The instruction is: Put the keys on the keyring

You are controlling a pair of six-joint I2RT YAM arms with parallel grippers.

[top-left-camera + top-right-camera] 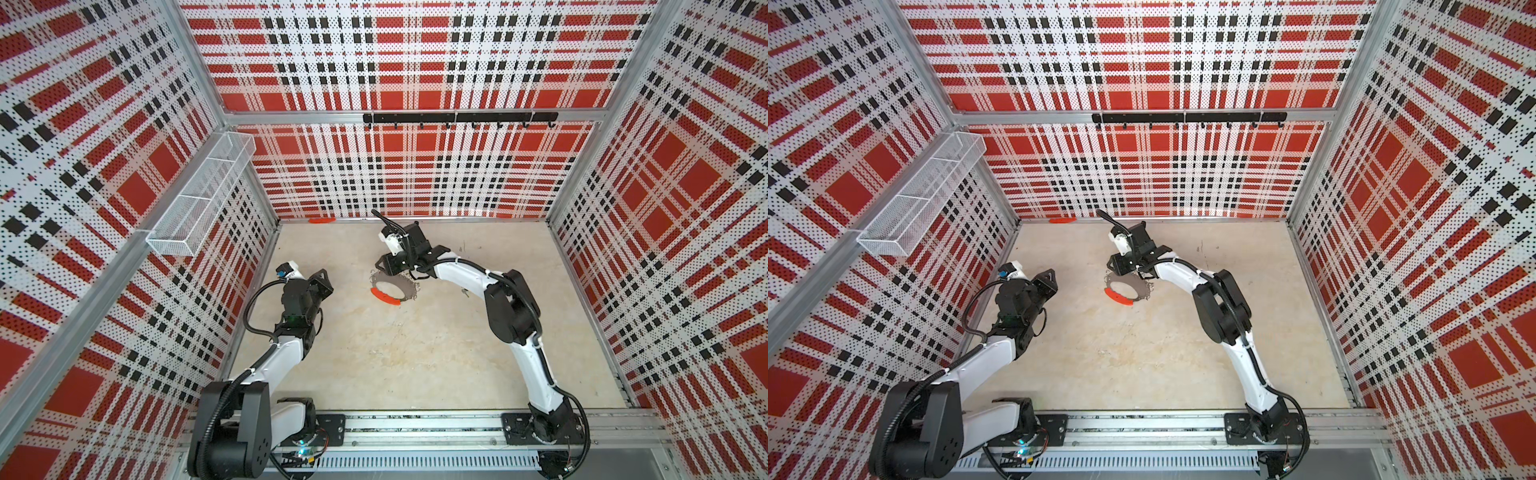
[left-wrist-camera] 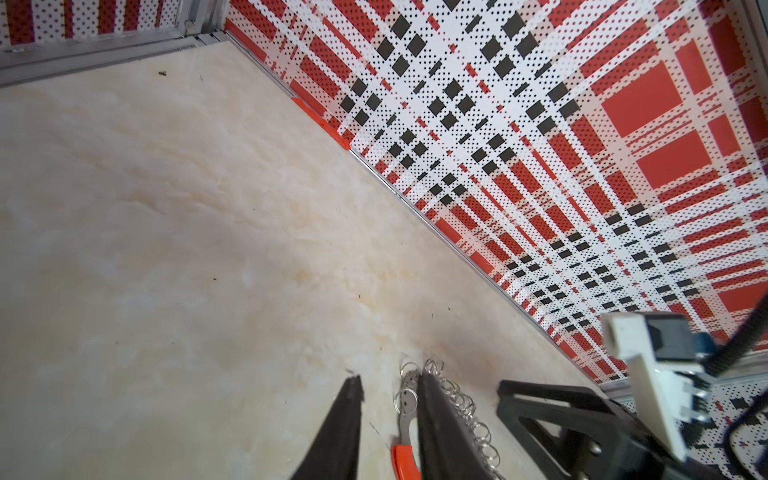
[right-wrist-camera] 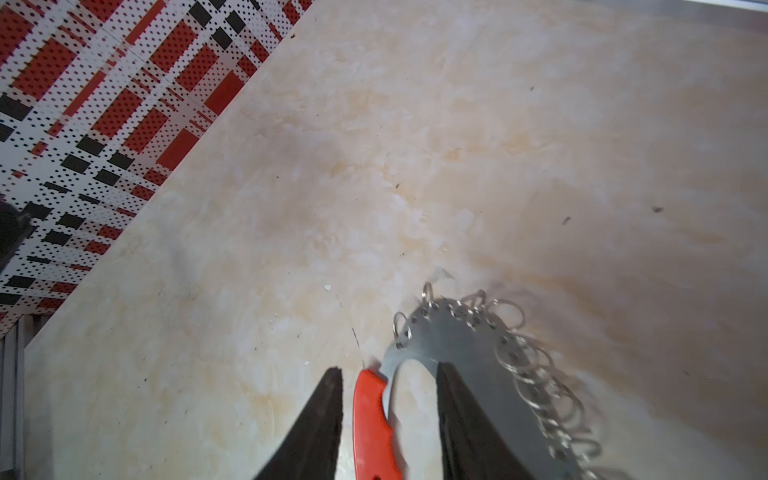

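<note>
Keyring (image 1: 385, 297) flat on table (image 1: 374, 365), near centre, red-orange segment (image 3: 370, 415) at its 7 o'clock. Right gripper (image 3: 388, 368) at keyring's 11 o'clock, jaws moderately apart astride the segment's end, nothing pinched; probably lining up a grasp. Left gripper (image 2: 388, 378) at 9 o'clock, narrowly parted, empty, near but apart, likely on standby. Keys not identifiable.

Enclosure: perforated metal wall panels (image 1: 415, 178) printed in red, white and black plaid, held in a silver aluminium frame (image 1: 291, 118). Base: a pale beige, marble-patterned bench (image 1: 395, 357) with faint stains, evenly lit. A white wire-mesh basket (image 1: 199, 195) hangs on the side wall beyond the left gripper (image 1: 325, 279). A black hook rail (image 1: 457, 117) is mounted high on the wall beyond the right gripper (image 1: 383, 266).
</note>
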